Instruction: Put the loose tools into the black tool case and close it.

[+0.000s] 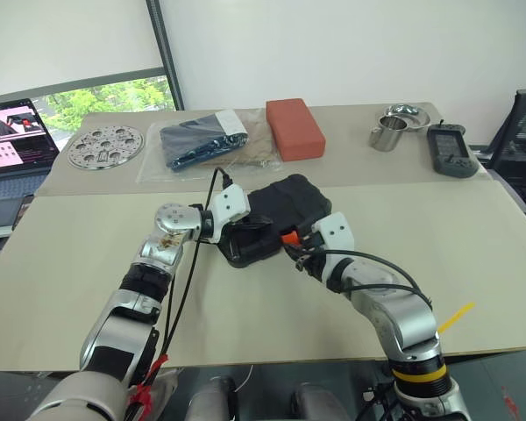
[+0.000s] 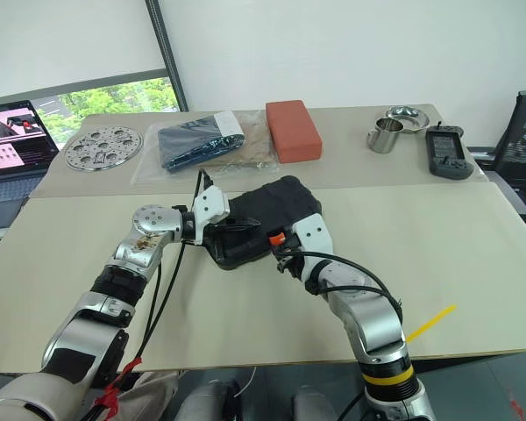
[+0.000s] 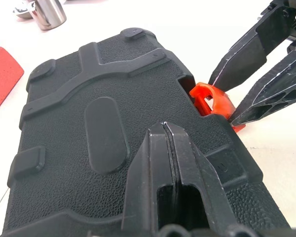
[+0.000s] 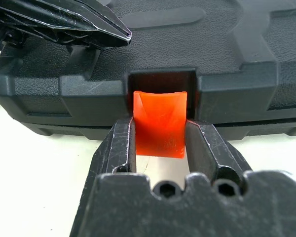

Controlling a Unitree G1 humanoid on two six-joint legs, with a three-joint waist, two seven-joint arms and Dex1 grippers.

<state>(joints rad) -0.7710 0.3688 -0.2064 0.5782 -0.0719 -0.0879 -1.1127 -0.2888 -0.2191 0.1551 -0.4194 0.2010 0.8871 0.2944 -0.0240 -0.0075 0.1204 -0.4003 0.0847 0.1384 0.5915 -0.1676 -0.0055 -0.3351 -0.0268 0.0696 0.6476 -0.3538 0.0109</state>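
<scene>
a: where is the black tool case seen?

b: it is laid shut in the middle of the table, lid down flat, with its small orange latch on the near edge.

a: how is the right gripper placed?

b: the latch is clasped between its two fingers, one on each side. the latch is gripped at roughly 6 o'clock of the case.

a: and the left gripper?

b: it is clenched, fingers pressed together, with nothing held between them. its tips are laid on the lid, at about 9 o'clock of the case.

a: what is found beyond the case?

b: at 12 o'clock a red-orange block is seen, a dark bundle in a clear bag at 11, a round metal plate with holes at 10, and metal cups with a dark handset at 2.

a: can any brand, label or writing be read?

b: none can be made out on the case or the other things; the laptop screen at the left is too small to be read.
</scene>
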